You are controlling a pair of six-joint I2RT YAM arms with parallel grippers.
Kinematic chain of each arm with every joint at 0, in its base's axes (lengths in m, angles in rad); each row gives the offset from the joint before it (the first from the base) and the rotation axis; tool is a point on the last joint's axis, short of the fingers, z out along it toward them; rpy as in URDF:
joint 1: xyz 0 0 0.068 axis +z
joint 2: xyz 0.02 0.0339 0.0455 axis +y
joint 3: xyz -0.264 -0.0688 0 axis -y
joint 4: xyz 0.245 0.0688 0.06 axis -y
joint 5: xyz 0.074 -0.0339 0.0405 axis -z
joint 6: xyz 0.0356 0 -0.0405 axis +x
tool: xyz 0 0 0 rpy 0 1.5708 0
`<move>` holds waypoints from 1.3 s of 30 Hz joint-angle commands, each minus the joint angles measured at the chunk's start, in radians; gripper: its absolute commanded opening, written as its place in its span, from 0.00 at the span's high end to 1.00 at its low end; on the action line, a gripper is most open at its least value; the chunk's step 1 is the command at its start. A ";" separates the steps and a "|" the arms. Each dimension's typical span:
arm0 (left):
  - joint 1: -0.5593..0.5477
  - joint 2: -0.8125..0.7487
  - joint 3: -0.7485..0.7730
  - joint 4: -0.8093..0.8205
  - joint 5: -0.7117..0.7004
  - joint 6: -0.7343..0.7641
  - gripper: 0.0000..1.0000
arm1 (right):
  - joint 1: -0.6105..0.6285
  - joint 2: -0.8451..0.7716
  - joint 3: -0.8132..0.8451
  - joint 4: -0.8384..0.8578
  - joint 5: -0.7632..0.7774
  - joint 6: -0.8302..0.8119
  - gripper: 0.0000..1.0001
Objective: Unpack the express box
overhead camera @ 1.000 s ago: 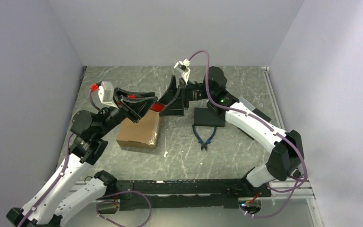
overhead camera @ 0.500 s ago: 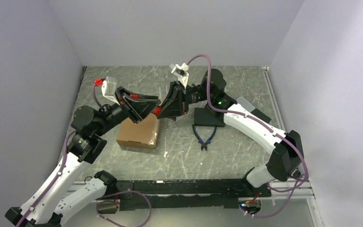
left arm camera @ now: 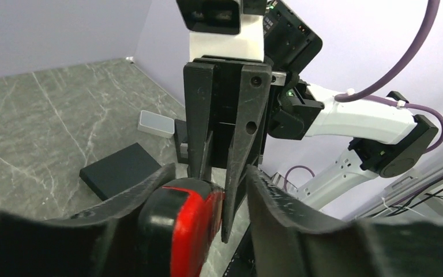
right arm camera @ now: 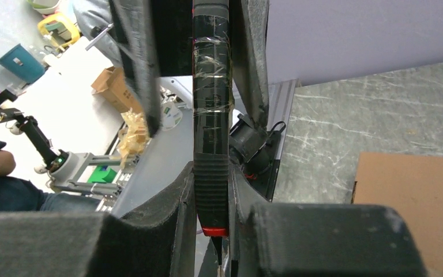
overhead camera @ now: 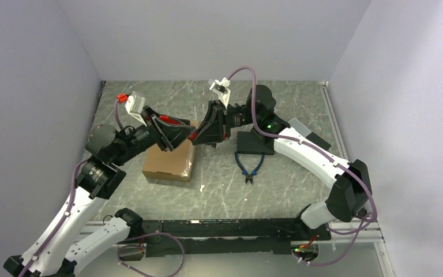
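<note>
The express box (overhead camera: 169, 161) is a flat brown carton lying shut on the table at centre left; its corner also shows in the right wrist view (right arm camera: 409, 208). Just above its far right corner, the two grippers meet around a black-and-red tool (overhead camera: 192, 135). My right gripper (overhead camera: 201, 133) is shut on the tool's ribbed black handle (right arm camera: 210, 115), fingertips either side of it (right arm camera: 210, 173). My left gripper (left arm camera: 210, 173) is open: the tool's red end (left arm camera: 181, 222) lies against one finger, with a gap to the other.
Blue-handled pliers (overhead camera: 249, 167) lie on the table right of the box. A flat black pad (overhead camera: 254, 142) sits under the right arm, seen also from the left wrist (left arm camera: 121, 170), with a small white case (left arm camera: 154, 123) behind it.
The right gripper came in from open and closed on the tool. The left gripper's jaws then parted from it, and the left wrist tilted slightly.
</note>
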 commanded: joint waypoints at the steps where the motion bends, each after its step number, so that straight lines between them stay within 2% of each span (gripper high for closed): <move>1: -0.002 0.019 0.014 0.037 0.048 -0.036 0.54 | -0.001 -0.012 0.012 0.068 -0.029 0.026 1.00; 4: -0.002 0.047 0.022 0.064 0.080 -0.045 0.62 | -0.001 -0.011 0.010 0.069 -0.036 0.025 1.00; 11: -0.002 0.056 0.014 0.105 0.092 -0.057 0.66 | 0.000 -0.012 0.020 0.012 -0.042 -0.019 1.00; 13: -0.001 0.063 0.014 0.119 0.107 -0.061 0.74 | 0.001 -0.010 0.028 -0.008 -0.044 -0.035 1.00; 15: -0.002 0.075 0.018 0.127 0.126 -0.058 0.94 | 0.001 -0.006 0.034 -0.023 -0.041 -0.043 1.00; 16: -0.002 0.078 0.021 0.124 0.125 -0.053 1.00 | 0.000 -0.006 0.040 -0.052 -0.024 -0.059 1.00; 17: -0.001 0.075 0.022 0.119 0.119 -0.040 1.00 | -0.005 -0.009 0.053 -0.110 0.015 -0.114 1.00; 18: -0.001 0.069 0.024 0.105 0.102 -0.022 1.00 | -0.012 -0.013 0.073 -0.209 0.080 -0.172 0.89; 19: -0.002 0.060 0.029 0.078 0.073 0.006 1.00 | -0.020 -0.017 0.090 -0.298 0.150 -0.220 0.62; 20: -0.002 0.046 0.036 0.052 0.031 0.051 1.00 | -0.032 -0.022 0.103 -0.367 0.239 -0.252 0.41; 23: -0.002 -0.006 0.037 -0.046 -0.189 0.139 1.00 | -0.080 -0.088 0.054 -0.450 0.486 -0.242 0.08; 24: -0.002 -0.021 0.026 -0.044 -0.252 0.168 1.00 | -0.093 -0.116 0.026 -0.454 0.573 -0.229 0.01; 25: -0.002 -0.037 0.003 -0.015 -0.299 0.198 1.00 | -0.107 -0.147 -0.005 -0.455 0.681 -0.219 0.00; 28: -0.001 -0.061 -0.100 0.163 -0.385 0.284 1.00 | -0.142 -0.213 -0.079 -0.469 0.867 -0.202 0.00; 31: -0.002 -0.015 -0.176 0.316 -0.429 0.362 1.00 | -0.158 -0.210 -0.132 -0.496 0.971 -0.181 0.01; 36: -0.002 0.150 -0.225 0.514 -0.521 0.458 1.00 | -0.149 -0.087 -0.169 -0.463 0.903 -0.185 0.01; 39: -0.001 0.265 -0.230 0.607 -0.582 0.502 1.00 | -0.148 0.020 -0.153 -0.416 0.829 -0.159 0.13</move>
